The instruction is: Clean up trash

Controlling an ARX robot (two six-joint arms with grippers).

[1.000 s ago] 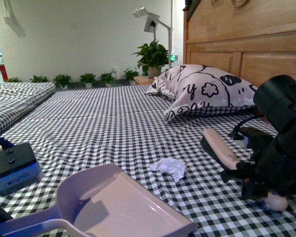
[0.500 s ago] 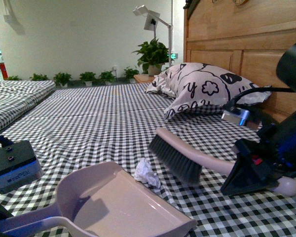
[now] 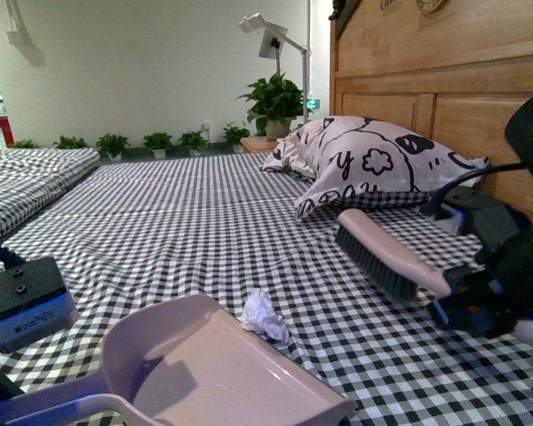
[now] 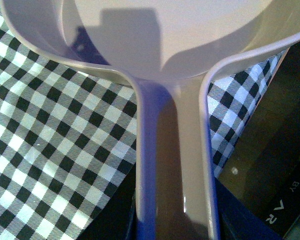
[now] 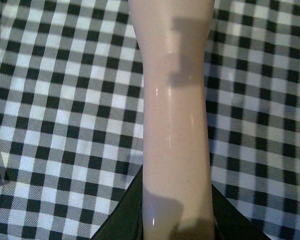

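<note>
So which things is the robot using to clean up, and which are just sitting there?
For the job:
- paper wad, the trash, at the dustpan's lip
- dustpan, handle in the left gripper
- brush, handle in the right gripper

Just lying about:
- pillow by the headboard
- checked bedsheet
- potted plants and lamp behind

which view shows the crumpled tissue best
The front view: the crumpled tissue lies in full sight on the checked cover at the dustpan's lip. Neither wrist view shows it; the left shows the dustpan's handle and part of its pan, the right only the brush's handle.
</note>
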